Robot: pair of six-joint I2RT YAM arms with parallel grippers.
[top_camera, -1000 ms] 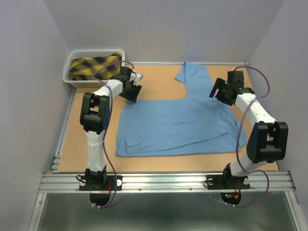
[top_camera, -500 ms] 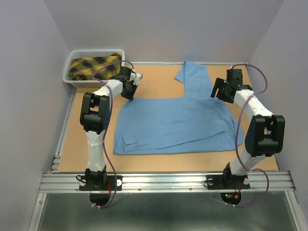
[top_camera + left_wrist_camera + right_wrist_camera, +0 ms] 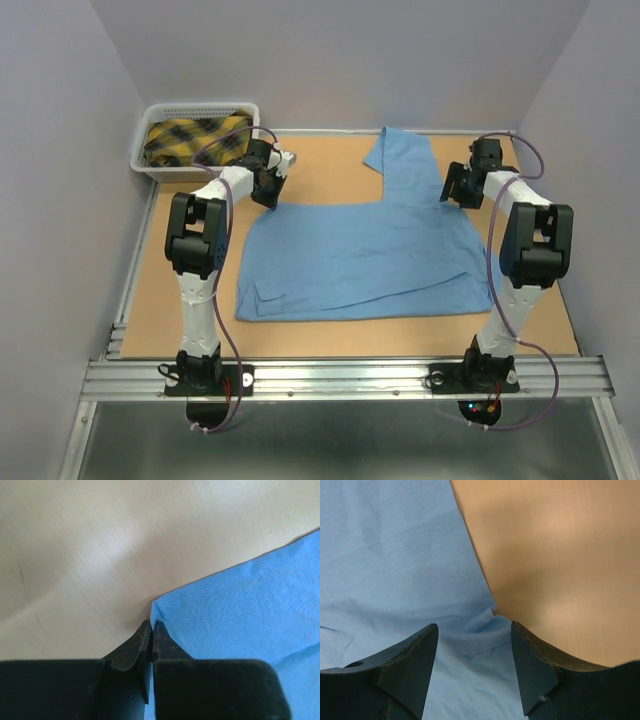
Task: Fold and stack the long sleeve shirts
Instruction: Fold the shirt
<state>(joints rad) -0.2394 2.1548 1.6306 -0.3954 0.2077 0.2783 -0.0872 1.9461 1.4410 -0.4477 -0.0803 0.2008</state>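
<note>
The shirt [image 3: 370, 255] lies flat, long axis left-right, one sleeve pointing to the far edge. Left gripper [image 3: 152, 632] jaws pinch its far-left corner; right gripper [image 3: 475, 630] jaws open.

Shuts left pincer [image 3: 151, 630] on ten-o'clock corner of the shirt [image 3: 360, 250]; narrows right pincer [image 3: 473, 626], jaws apart, over the two-o'clock shoulder, elbow swung inward.
</note>
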